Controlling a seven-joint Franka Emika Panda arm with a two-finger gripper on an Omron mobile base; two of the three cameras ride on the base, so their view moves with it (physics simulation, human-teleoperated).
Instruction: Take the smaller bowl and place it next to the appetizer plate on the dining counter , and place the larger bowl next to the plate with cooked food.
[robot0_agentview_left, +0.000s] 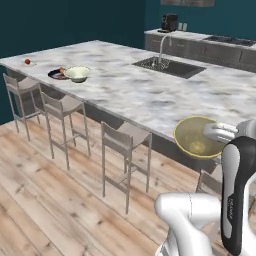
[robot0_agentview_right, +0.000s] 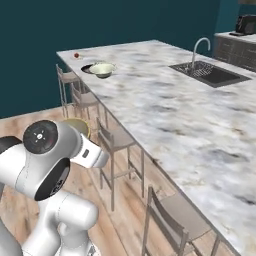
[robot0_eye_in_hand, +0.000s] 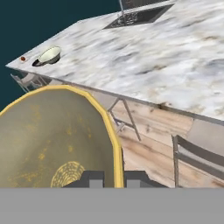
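hand (robot0_eye_in_hand: 114, 178): pinched on the rim of the small bowl (robot0_eye_in_hand: 52, 140), a finger on each side of the wall
small bowl: carried in the air off the near edge of the bench (robot0_agentview_left: 125, 85), above the stools (robot0_agentview_left: 125, 142)
large bowl (robot0_agentview_left: 78, 73): already beside the dark plate (robot0_agentview_left: 58, 74) at the far end
white plate (robot0_agentview_left: 28, 62): at the far corner, tomato on it
step: carrying the small bowl
next: travel along the bench to the far corner and set the bowl down just beside the white plate, clear of the large bowl

The arm hides most of the small bowl (robot0_agentview_right: 79, 125) in the right base view, the picture's left edge crops it (robot0_eye_in_hand: 52, 140) in the hand view, and the appetizer plate (robot0_agentview_left: 28, 63) is too small to make out
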